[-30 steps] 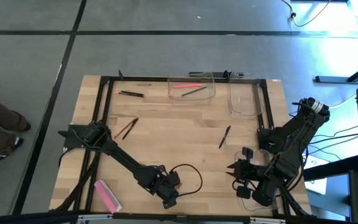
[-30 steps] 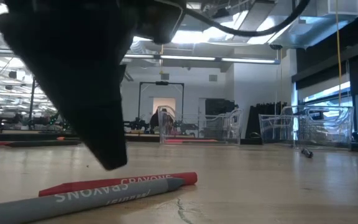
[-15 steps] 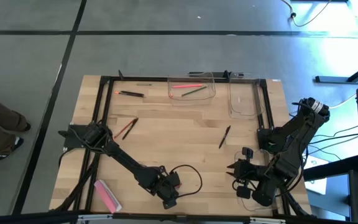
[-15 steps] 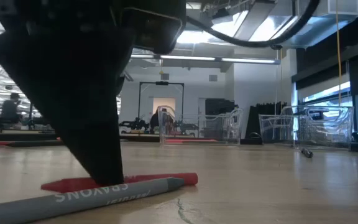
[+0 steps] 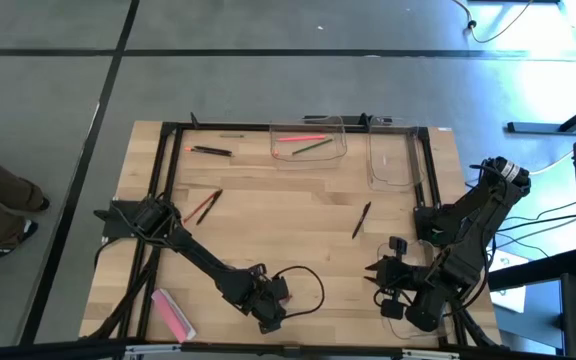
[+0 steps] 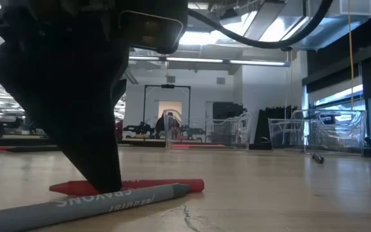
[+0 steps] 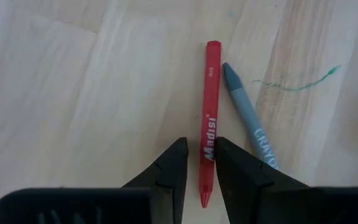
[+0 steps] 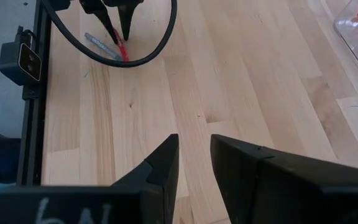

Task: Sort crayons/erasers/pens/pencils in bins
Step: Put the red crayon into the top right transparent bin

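Observation:
A red crayon [image 7: 211, 93] and a grey crayon [image 7: 247, 118] lie side by side on the wood near the table's near edge. My left gripper [image 7: 202, 149] points down over them, open. Its tips are down at the table on either side of the red crayon, near the crayon's pointed end [image 7: 204, 198]. In the low view one finger [image 6: 102, 174] stands in front of the red crayon [image 6: 166, 186]. My right gripper [image 8: 194, 155] hangs open above bare wood at the near right. A pink eraser [image 5: 171, 313] lies at the near left. My left gripper's fingers come from above and straddle the red crayon across its length, near the pointed end. One finger [image 7: 229, 158] lies close against the crayon's side [image 7: 211, 146]. Whether it touches I cannot tell. The crayon lies flat on the table.
Two clear bins stand at the far edge: one [image 5: 308, 140] holds a pink and a green stick, the other [image 5: 393, 155] is to its right. Loose pens and pencils [image 5: 206, 206], [image 5: 211, 151], [image 5: 362, 220] lie on the wood. A black frame [image 5: 163, 200] borders the table.
My left gripper has tipped and sunk a little. Its fingertips have come down from just above the wood onto the table around the red crayon. The grey crayon lies where it was; the red one has turned a little.

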